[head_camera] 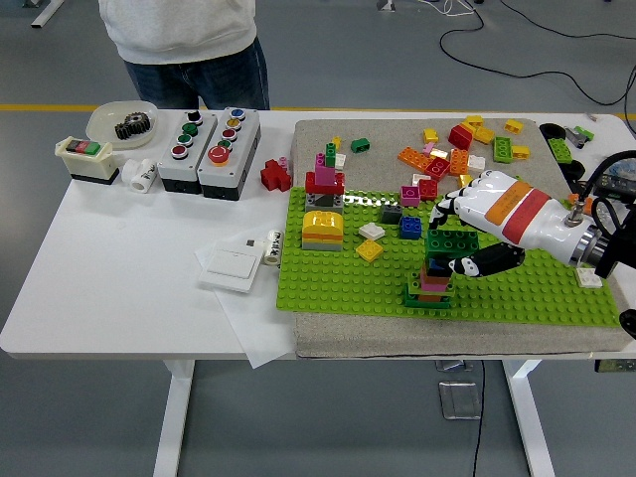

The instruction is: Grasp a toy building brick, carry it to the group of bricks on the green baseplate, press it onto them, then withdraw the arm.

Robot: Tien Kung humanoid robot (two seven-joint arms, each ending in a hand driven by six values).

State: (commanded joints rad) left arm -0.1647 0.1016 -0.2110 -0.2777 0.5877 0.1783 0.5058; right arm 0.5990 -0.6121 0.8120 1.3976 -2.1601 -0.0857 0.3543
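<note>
Dark green brick [450, 239] is in my right hand [475, 231], fingers above it and black thumb [484, 262] just below, and it sits on top of the small stack [429, 281] (pink, black, red, green layers) on the green baseplate [348, 288]. Can't tell if it's pressed fully home. Loose bricks [452, 149] lie scattered on the grey mat beyond the plate; a person [184, 45] stands at the table's far side w/ no hands showing.
</note>
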